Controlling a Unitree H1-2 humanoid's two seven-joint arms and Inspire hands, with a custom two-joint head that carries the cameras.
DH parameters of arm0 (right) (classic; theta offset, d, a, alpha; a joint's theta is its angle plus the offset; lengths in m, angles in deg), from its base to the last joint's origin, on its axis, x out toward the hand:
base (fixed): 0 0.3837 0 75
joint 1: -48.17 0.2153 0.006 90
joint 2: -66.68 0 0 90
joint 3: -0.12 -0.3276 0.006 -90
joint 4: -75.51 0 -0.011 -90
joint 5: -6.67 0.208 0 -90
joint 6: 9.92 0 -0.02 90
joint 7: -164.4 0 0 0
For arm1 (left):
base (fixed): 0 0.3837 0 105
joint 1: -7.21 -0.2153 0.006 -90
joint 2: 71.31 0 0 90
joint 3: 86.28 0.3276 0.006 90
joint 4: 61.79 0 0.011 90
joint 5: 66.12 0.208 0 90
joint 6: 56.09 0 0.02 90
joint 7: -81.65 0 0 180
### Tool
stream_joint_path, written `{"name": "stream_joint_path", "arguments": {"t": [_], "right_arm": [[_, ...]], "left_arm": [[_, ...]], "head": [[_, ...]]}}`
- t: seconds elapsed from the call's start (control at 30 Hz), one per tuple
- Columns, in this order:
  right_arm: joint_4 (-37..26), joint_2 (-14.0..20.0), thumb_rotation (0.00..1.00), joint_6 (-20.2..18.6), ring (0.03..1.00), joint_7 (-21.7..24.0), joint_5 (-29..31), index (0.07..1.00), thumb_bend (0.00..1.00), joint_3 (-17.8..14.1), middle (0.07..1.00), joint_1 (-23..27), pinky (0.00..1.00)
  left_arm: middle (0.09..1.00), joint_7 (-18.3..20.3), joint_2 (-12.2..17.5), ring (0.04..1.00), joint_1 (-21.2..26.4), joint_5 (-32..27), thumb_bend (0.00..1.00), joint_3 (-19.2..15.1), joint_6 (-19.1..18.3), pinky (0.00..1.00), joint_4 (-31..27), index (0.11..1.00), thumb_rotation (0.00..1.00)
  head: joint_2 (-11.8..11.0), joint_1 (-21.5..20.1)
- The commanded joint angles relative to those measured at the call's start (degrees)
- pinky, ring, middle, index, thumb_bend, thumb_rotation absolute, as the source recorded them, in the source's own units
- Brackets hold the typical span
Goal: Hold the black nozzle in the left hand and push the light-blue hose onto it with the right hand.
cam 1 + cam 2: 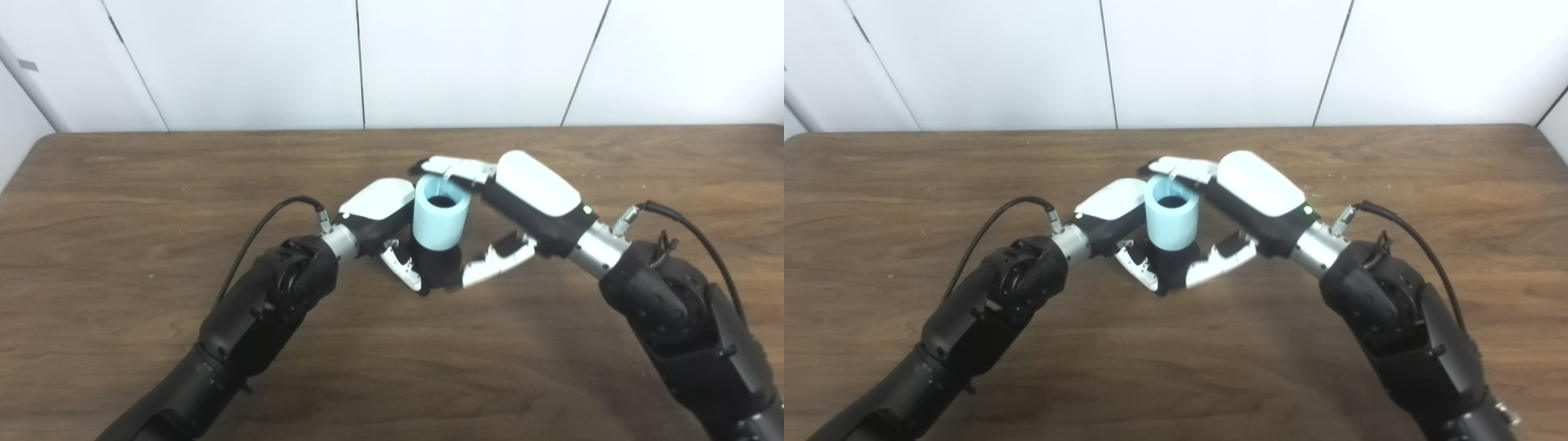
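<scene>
The light-blue hose (pixel 440 222), a short open cylinder, stands upright on top of the black nozzle (pixel 436 264) at the middle of the table. My left hand (pixel 381 215) comes in from the left and is shut on the nozzle, its thumb curled round the nozzle's front. My right hand (pixel 531 191) comes in from the right. Its fingers (pixel 456 166) lie over the far top rim of the hose, and its thumb reaches in low by the nozzle. The hose (pixel 1171 222) and nozzle (pixel 1168 266) also show in the right eye view.
The brown wooden table (pixel 184 184) spreads to both sides, its far edge against a white panelled wall (pixel 245 61). A black cable loops from each wrist.
</scene>
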Motion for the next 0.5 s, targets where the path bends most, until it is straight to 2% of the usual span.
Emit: {"name": "stream_joint_path", "arguments": {"t": [0.0,0.13,0.23,0.33,0.47], "right_arm": [[-2.76,-1.04,0.31,-4.00,0.842,-0.42,2.31,0.904,0.64,-2.80,0.905,1.89,0.67],[-1.83,-3.15,0.29,-8.81,0.822,-0.94,4.69,0.918,0.66,-6.18,0.906,2.35,0.63],[-0.98,-3.82,0.28,-11.04,0.808,-1.29,6.30,0.922,0.68,-7.90,0.907,2.40,0.62],[-1.03,-3.39,0.25,-12.24,0.800,-0.66,7.56,0.927,0.67,-8.48,0.904,1.64,0.61],[-1.06,-2.17,0.15,-12.06,0.789,0.14,10.08,0.931,0.62,-9.05,0.897,0.17,0.60]], "left_arm": [[0.492,2.44,1.35,0.619,-1.01,1.75,0.53,0.94,-1.52,0.97,1.41,0.481,0.00],[0.489,2.29,1.32,0.616,-1.09,1.58,0.53,1.00,-1.13,0.97,1.69,0.482,0.00],[0.488,2.22,1.33,0.615,-1.14,1.42,0.53,0.97,-0.90,0.97,1.81,0.483,0.00],[0.490,2.18,1.36,0.615,-1.00,1.38,0.53,0.88,-0.82,0.97,2.02,0.481,0.00],[0.490,2.15,1.42,0.615,-0.90,1.26,0.53,0.71,-0.75,0.97,2.14,0.482,0.00]], "head": [[0.04,0.01],[-0.48,0.00],[-0.62,-0.07],[-0.65,-0.09],[-0.74,-0.13]]}}
